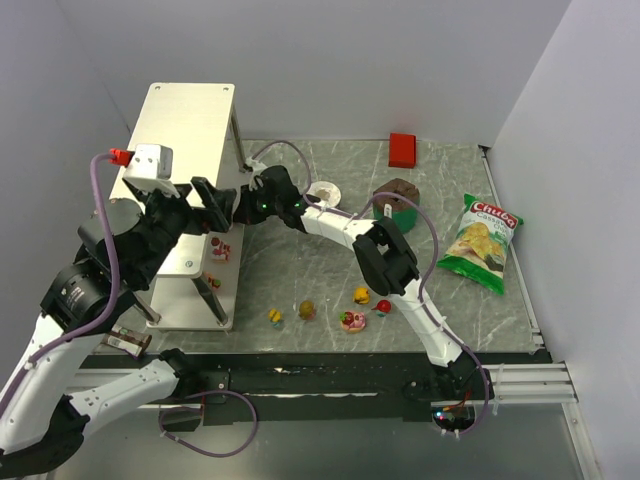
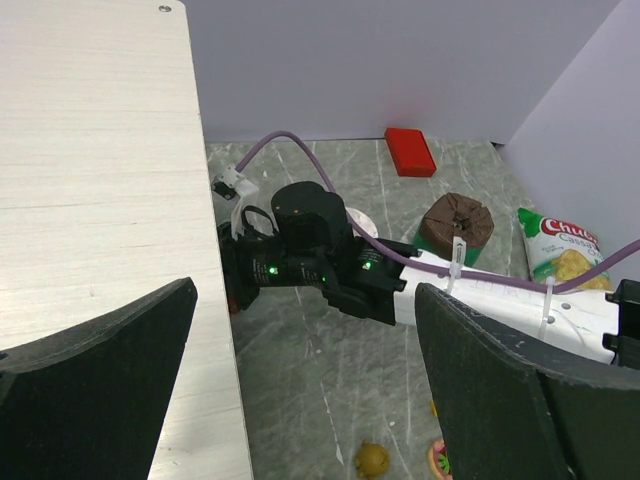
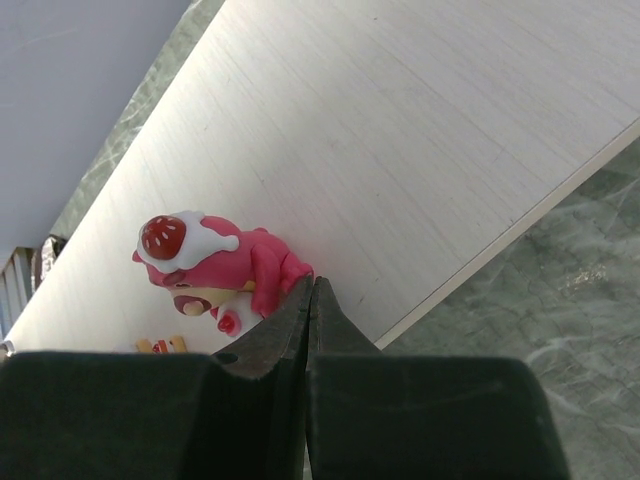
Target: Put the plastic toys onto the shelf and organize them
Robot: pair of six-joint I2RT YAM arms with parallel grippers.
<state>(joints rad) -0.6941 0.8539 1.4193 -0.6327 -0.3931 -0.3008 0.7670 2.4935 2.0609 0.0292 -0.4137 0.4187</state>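
Left fingers [image 2: 100, 390] are spread wide and hold nothing, hovering over the right edge of the shelf [image 1: 190, 120] top; lower down, on a white board that we take for the bottom tier, a pink toy [image 3: 215, 265] stands with a small red-orange piece [image 3: 160, 346] just beside it; right fingers [image 3: 285, 335] are pressed together, pinching nothing, their tips against the pink toy's back, touching it as far as we can tell; further right, on the desk [image 1: 300, 265], five more wait near the front edge: yellow toy [image 1: 274, 316], olive toy [image 1: 307, 310], second pink toy [image 1: 352, 321], orange toy [image 1: 361, 295], red toy [image 1: 383, 305]; we judge the job under half done, with two or so shelved and those five yet to be fetched and lined up.
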